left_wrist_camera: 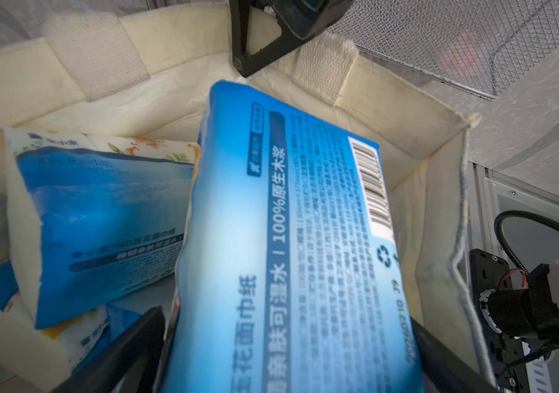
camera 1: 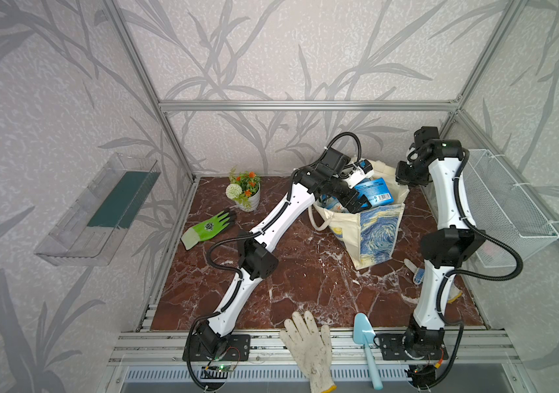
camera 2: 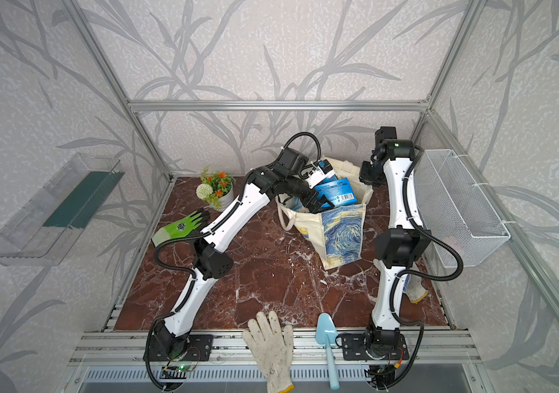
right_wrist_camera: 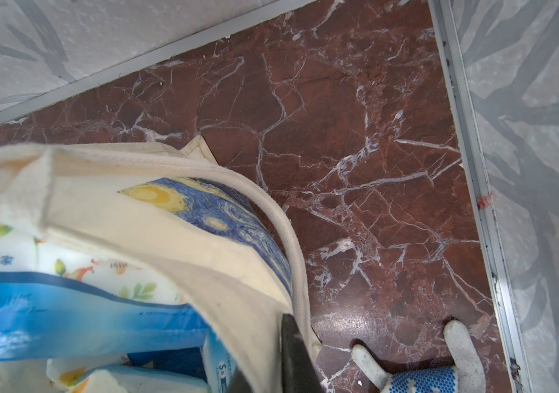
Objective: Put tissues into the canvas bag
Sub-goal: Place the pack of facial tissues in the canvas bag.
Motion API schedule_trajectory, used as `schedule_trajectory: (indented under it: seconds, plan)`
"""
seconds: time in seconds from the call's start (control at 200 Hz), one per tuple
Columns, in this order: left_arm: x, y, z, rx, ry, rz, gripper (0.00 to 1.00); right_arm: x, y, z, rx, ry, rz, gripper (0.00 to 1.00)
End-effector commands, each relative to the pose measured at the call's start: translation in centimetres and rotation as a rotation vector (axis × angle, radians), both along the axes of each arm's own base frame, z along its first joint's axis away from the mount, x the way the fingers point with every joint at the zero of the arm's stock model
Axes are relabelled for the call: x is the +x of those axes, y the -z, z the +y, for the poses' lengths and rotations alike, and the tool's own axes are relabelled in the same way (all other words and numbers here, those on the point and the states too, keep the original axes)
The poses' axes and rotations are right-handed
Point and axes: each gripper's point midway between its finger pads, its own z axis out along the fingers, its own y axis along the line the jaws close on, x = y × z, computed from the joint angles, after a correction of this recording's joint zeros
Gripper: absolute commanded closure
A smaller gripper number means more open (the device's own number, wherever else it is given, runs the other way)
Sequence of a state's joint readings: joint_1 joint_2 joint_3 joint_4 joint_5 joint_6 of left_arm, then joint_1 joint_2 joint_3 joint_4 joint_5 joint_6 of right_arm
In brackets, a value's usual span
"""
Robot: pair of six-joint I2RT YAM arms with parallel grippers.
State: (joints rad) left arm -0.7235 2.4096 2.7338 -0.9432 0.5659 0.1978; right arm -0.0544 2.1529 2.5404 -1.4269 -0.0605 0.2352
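Observation:
The canvas bag stands open at the back right of the marble table, its Starry Night panel facing front. A blue tissue pack with a barcode lies tilted across the bag's mouth on other tissue packs inside. My left gripper is open, its fingers standing on either side of that pack's near end. My right gripper is shut on the bag's far rim.
A white wire mesh basket hangs on the right wall close to the right arm. A flowerpot and a green glove lie at the left. A white glove and a blue trowel rest at the front edge. A blue-dotted glove lies beside the bag.

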Motion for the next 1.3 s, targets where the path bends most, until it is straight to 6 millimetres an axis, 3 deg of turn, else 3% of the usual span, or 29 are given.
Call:
schedule_trajectory:
  seconds: [0.0, 0.14, 0.38, 0.575, 0.73, 0.82, 0.885, 1.15, 1.3]
  plan:
    - [-0.7, -3.6, 1.0, -0.033, -0.001, -0.060, 0.01, -0.2, -1.7, -0.5, -0.015, 0.013, -0.041, 0.87]
    - [-1.4, -5.6, 1.3, -0.056, -0.003, -0.080, 0.01, -0.1, -1.6, -0.5, -0.015, 0.016, -0.038, 0.87]
    - [-1.0, -5.6, 0.9, -0.049, -0.035, -0.101, 0.01, -0.3, -1.5, -0.5, -0.018, 0.009, -0.031, 0.87]
    - [-1.4, -8.3, 1.7, -0.076, -0.039, -0.162, 0.01, -0.1, -1.6, -0.6, -0.020, 0.011, -0.037, 0.87]
    - [-1.1, -11.9, 4.4, -0.072, -0.147, -0.240, 0.01, -0.2, -1.3, -0.7, -0.023, 0.011, -0.028, 0.87]
    - [-1.0, -13.8, 7.1, -0.062, -0.235, -0.253, 0.01, 0.0, -1.3, -0.6, -0.017, 0.013, -0.031, 0.87]
    - [-0.7, -14.1, 9.4, -0.036, -0.308, -0.230, 0.01, 0.0, -1.4, -0.6, -0.014, 0.012, -0.035, 0.87]
    - [3.2, -9.4, 18.9, 0.022, -0.585, 0.044, 0.01, 0.0, -1.8, -0.4, -0.001, 0.010, -0.047, 0.85]
    - [3.9, -5.1, 20.3, 0.101, -0.607, 0.130, 0.01, 0.1, -1.7, 0.0, 0.015, 0.006, -0.048, 0.83]
